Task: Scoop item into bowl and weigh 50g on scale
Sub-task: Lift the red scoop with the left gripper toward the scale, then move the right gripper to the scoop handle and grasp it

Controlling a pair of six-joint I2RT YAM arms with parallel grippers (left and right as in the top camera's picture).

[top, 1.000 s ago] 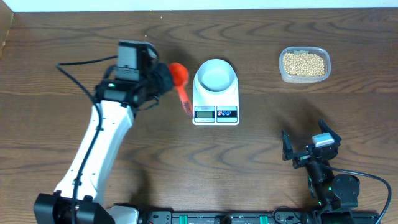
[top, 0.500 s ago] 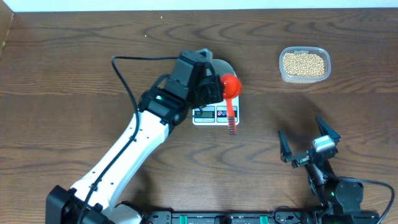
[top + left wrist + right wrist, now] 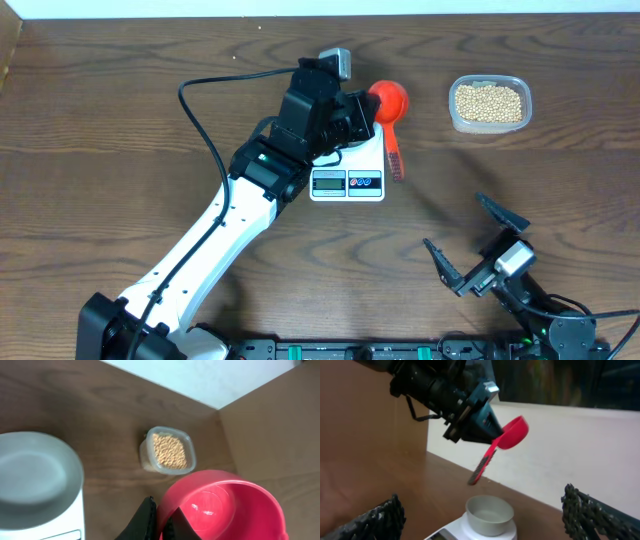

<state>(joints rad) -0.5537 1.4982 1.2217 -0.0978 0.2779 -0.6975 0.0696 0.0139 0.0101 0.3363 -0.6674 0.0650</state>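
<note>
Above the right edge of the scale [image 3: 347,165], near the centre of the overhead frame, our left hand [image 3: 364,116] pinches a red measuring scoop [image 3: 388,100] by the top of its handle. We see the scoop's round cup pointing toward the upper right and its handle slanting down past the scale's right side. From the left wrist view the cup looks empty, its inside bare and glossy.

The white bowl [image 3: 37,472] sits on the scale's platform. In the overhead view our left arm [image 3: 200,250] covers most of it. From the right wrist view we see it upright and empty, below the raised scoop.

The soybeans [image 3: 489,102] lie in a clear plastic tub [image 3: 453,118] at the upper right of the overhead frame. The tub stands on the brown wooden tabletop [image 3: 100,100], well apart from the scoop and the scale.

Our right hand [image 3: 476,243] hovers at the lower right, its two fingers spread wide with nothing between them.
</note>
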